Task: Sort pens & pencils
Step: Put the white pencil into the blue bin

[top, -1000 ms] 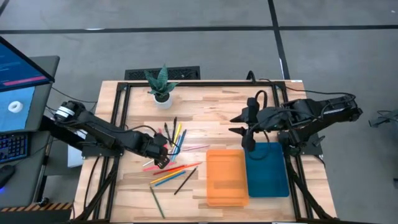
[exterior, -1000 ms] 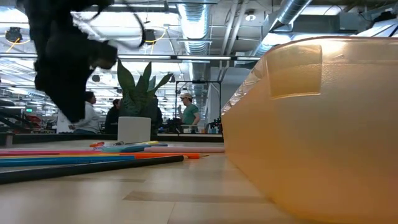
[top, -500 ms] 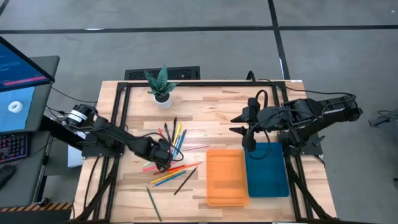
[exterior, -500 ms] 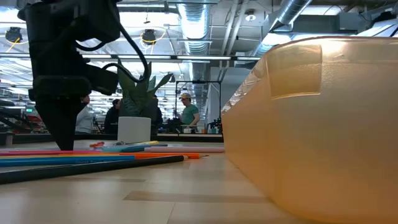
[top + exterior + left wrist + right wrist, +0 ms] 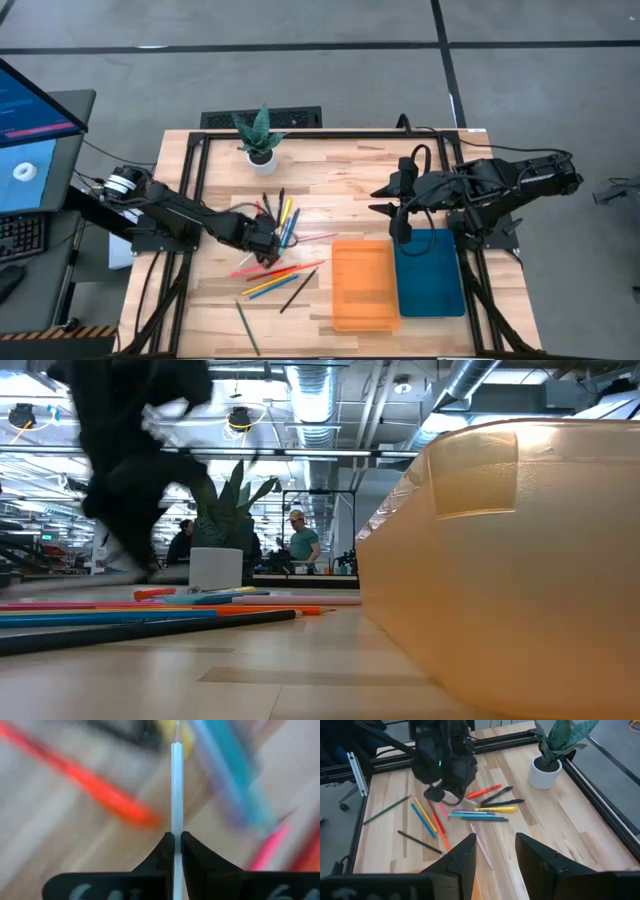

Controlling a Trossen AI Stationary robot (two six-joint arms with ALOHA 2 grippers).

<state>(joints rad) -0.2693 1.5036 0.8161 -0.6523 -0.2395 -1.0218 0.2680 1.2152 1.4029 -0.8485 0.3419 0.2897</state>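
Left gripper (image 5: 266, 243) clamped on white pencil (image 5: 177, 795), over pens & pencils (image 5: 280, 262) scattered left of orange tray (image 5: 364, 284). Right gripper (image 5: 397, 213) jaws parted, empty, above blue tray (image 5: 430, 272), right of orange tray.

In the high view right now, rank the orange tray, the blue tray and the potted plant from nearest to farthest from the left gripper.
From the left gripper, shut on a white pencil among the scattered pens:
1. Orange tray, just right of the pile, toward the table's front.
2. Potted plant, at the back edge.
3. Blue tray, beyond the orange tray, under the right gripper.
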